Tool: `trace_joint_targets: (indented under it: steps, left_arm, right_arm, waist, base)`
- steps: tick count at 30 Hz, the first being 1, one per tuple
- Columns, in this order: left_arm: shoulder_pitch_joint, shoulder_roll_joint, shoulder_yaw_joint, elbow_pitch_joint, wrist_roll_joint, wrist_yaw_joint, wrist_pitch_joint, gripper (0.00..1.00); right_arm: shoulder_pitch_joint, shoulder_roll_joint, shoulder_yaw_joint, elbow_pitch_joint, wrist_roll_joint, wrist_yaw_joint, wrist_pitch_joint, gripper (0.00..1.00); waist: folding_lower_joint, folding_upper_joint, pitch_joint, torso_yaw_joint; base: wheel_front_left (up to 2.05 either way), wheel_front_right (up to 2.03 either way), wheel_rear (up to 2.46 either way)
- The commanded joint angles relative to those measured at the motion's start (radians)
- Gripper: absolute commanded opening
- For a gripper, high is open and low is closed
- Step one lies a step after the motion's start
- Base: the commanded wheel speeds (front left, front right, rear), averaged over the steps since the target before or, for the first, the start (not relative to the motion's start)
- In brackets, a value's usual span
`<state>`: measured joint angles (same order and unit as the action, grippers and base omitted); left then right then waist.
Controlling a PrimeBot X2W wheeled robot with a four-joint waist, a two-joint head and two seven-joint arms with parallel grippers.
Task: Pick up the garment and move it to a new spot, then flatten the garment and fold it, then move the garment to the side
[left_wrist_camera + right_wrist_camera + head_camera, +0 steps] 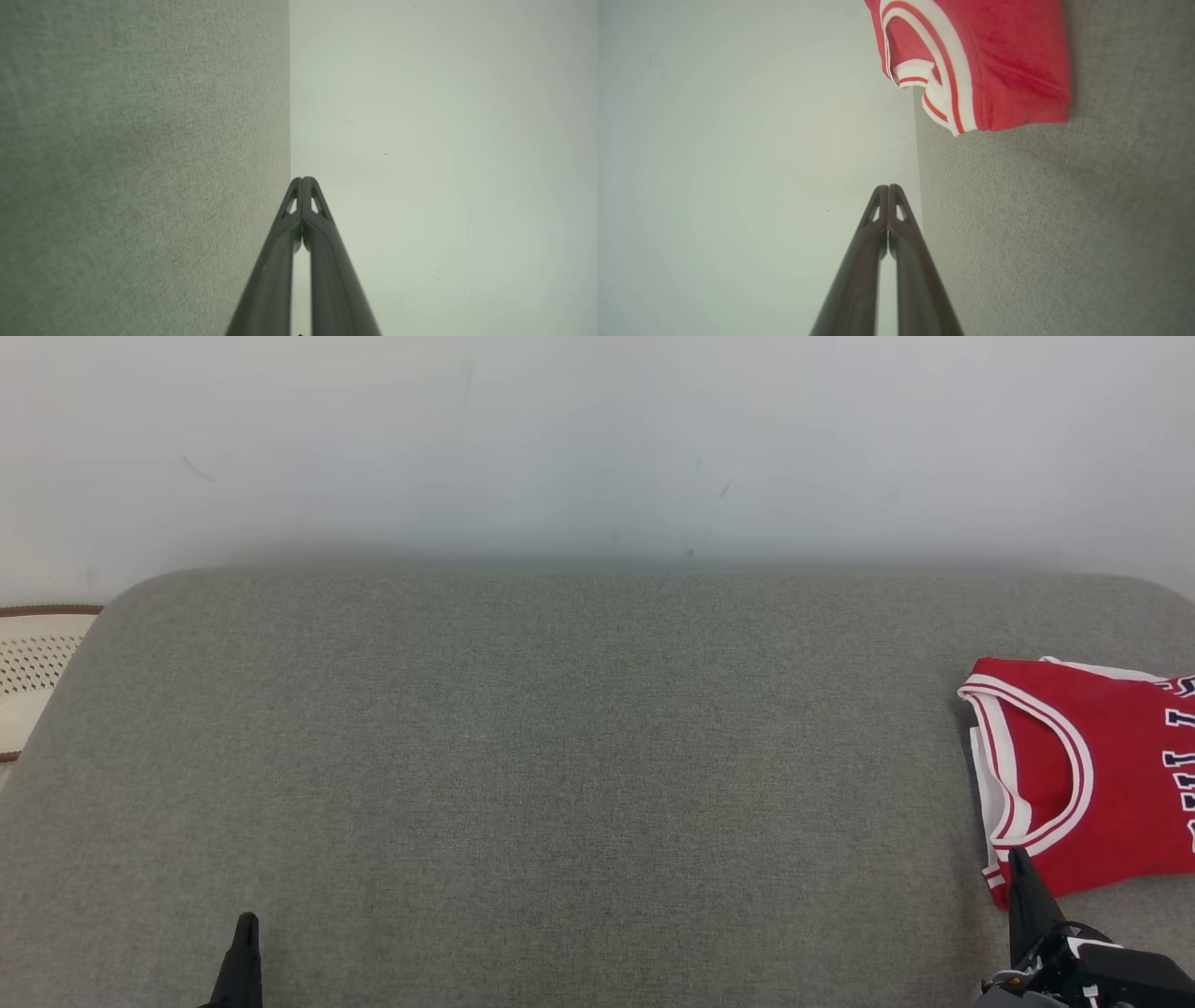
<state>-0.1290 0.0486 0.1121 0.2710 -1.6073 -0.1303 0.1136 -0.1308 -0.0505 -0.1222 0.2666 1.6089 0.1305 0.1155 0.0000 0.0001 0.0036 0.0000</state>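
Head view gives me the folded red garment [1092,775] at the right edge of the grey cushion [560,756]. My left gripper [246,922] and right gripper [1017,857] sit clenched on nothing by the front edge.
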Motion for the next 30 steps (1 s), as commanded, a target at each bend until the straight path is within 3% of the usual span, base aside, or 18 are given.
trace_joint_targets:
  steps: [1, 30]
  left_arm:
    - [-0.01, 0.003, 0.001, -0.001, -0.007, -0.002, 0.003, 0.0]
    - [-0.01, 0.003, 0.001, -0.002, -0.007, -0.002, 0.003, 0.0]
  right_arm:
    - [0.002, 0.001, 0.0, -0.003, 0.002, 0.0, 0.004, 0.0]
    - [0.002, 0.001, 0.0, -0.003, 0.001, 0.0, 0.004, 0.0]
  waist:
    - [0.0, -0.0001, 0.0, 0.0]
    - [0.0, -0.0001, 0.0, 0.0]
  base:
    - [0.0, 0.0, 0.0]
    - [0.0, 0.0, 0.0]
